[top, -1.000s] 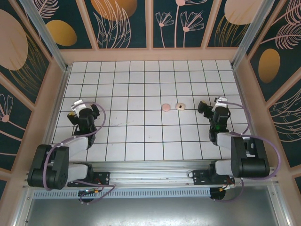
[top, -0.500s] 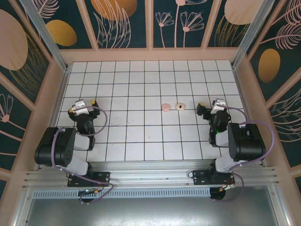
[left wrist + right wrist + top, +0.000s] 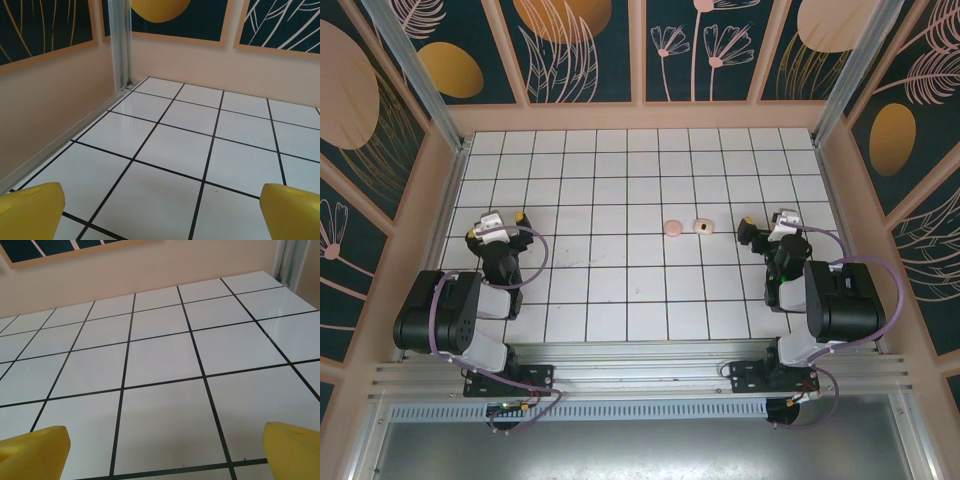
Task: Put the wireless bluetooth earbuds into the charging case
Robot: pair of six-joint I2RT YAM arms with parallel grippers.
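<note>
The charging case [image 3: 672, 228] is a small salmon-pink oval lying on the white grid table just right of centre. Close to its right lies a paler cream-pink piece with a dark spot, which I take for the wireless bluetooth earbuds [image 3: 702, 226]; it is too small to make out. My left gripper [image 3: 495, 224] hovers low at the table's left, far from both, and is open with nothing between its yellow fingertips [image 3: 31, 210]. My right gripper [image 3: 767, 224] stands open and empty about two tiles right of the earbuds; its yellow fingertips [image 3: 33, 448] frame bare tiles.
Peach-coloured walls [image 3: 640, 118] with dark floral panels enclose the table on three sides. An aluminium post [image 3: 120, 42] stands in the far left corner ahead of my left gripper. The mounting rail [image 3: 640, 358] with both arm bases runs along the near edge.
Both arms' elbows swung forward toward the table between a second and half a second ago, then held still. The grippers stayed open near the same spots. The case and earbuds did not move.
</note>
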